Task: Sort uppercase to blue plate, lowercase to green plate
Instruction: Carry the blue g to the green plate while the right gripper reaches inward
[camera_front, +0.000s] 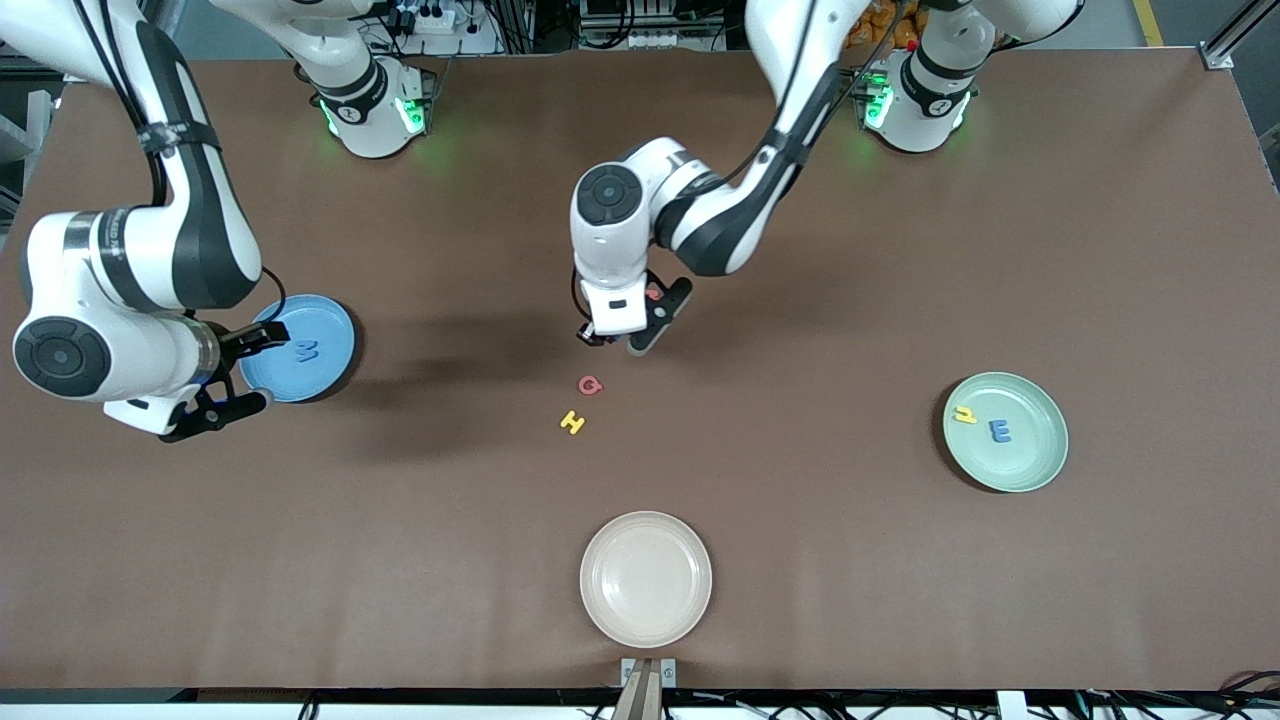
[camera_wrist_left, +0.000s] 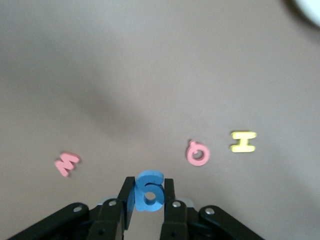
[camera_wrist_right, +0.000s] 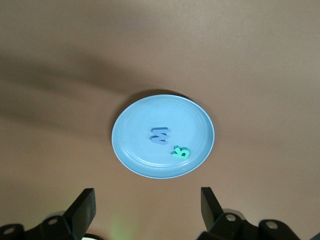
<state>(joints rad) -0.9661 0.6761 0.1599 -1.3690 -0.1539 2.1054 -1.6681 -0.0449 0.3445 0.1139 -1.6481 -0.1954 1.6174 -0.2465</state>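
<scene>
My left gripper (camera_front: 615, 340) hangs well above the middle of the table, shut on a blue lowercase g (camera_wrist_left: 149, 191); my hand hides the g in the front view. Below it lie a small red lowercase letter (camera_wrist_left: 67, 164), the red Q (camera_front: 590, 385) and the yellow H (camera_front: 572, 422). The blue plate (camera_front: 335, 325) holds the blue M (camera_front: 307, 350) and the teal R (camera_wrist_right: 180, 152). My right gripper (camera_front: 250, 370) hovers open by that plate's rim, nothing between its fingers. The green plate (camera_front: 1040, 455) carries a yellow hooked letter (camera_front: 965, 414) and a blue e-like letter (camera_front: 999, 431).
A beige plate (camera_front: 646, 578) with nothing in it sits near the table's front edge, nearer the camera than the loose letters. Both arm bases stand along the edge farthest from the camera.
</scene>
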